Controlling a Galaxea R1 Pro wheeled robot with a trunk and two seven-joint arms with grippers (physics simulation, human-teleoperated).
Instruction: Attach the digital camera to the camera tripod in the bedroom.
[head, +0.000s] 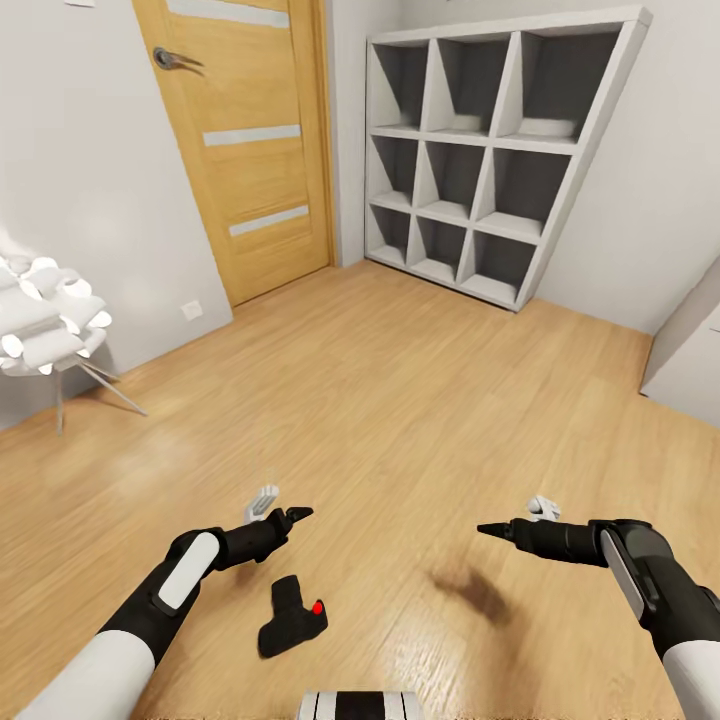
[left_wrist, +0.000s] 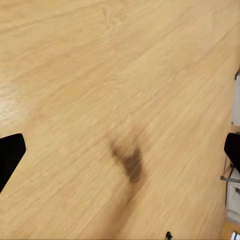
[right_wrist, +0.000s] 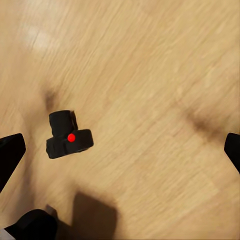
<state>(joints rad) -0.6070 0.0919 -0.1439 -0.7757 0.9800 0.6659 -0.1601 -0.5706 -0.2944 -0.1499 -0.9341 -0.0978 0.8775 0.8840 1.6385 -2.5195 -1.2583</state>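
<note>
Both our grippers are empty: left gripper (head: 290, 518) and right gripper (head: 495, 529) hover over the light wood floor (head: 400, 400), fingers spread wide in each wrist view with nothing between them. The digital camera (head: 291, 618) lies on the floor just near-right of the left gripper, red button facing up, likely the next pick. Far side: door (head: 240, 140) left, white cube shelves (head: 495, 150) right, white chair (head: 50, 325) far left.
</note>
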